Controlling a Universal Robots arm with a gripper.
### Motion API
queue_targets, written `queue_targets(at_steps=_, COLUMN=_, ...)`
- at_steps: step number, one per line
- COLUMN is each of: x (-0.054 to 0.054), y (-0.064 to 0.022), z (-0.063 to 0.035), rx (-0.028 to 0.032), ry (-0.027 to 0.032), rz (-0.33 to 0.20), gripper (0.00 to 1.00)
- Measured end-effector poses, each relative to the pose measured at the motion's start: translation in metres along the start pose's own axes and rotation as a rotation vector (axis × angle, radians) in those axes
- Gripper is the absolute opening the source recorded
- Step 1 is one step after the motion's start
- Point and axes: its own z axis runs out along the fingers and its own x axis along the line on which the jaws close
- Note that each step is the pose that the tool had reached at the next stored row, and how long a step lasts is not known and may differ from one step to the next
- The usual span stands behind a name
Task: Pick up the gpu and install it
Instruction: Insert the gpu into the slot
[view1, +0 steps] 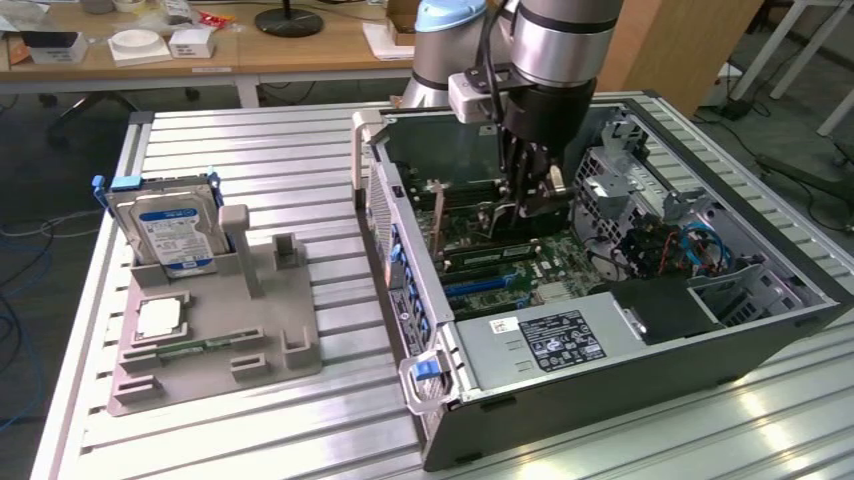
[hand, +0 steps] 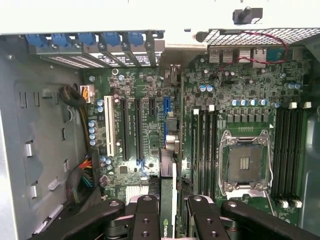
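- The robot arm reaches down into the open computer case (view1: 747, 300), which lies on its side on the ribbed metal surface (view1: 267, 150); its tool (view1: 530, 205) hangs low over the motherboard (hand: 250, 85).
- In the wrist view the tool (hand: 171, 202) is closed narrowly, its two black fingers (hand: 146, 217) pressed against either face of the gpu (hand: 166, 175).
- The gpu is held edge-on inside the case, a thin dark card with a green logo near the grip. It sits just above the board, between the black expansion slots (hand: 132, 127) and the memory slots (hand: 202, 145).
- The card's far end points along the line of the blue slot (hand: 166, 107); whether it touches the slot cannot be told.
- The bare processor socket (hand: 245, 165) sits beside the memory slots.
- Well apart from the case, on the exterior view's left, a grey fixture (view1: 267, 350) carries a silver hard drive (view1: 167, 230) standing upright, a processor chip (view1: 158, 318) lying flat and a narrow green memory stick (view1: 200, 347).
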Motion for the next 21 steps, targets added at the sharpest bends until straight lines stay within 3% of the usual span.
queue_targets(at_steps=21, x=0.005, y=0.0079, z=0.0165, rx=0.0001, ry=0.0001, rz=0.0, gripper=0.26)
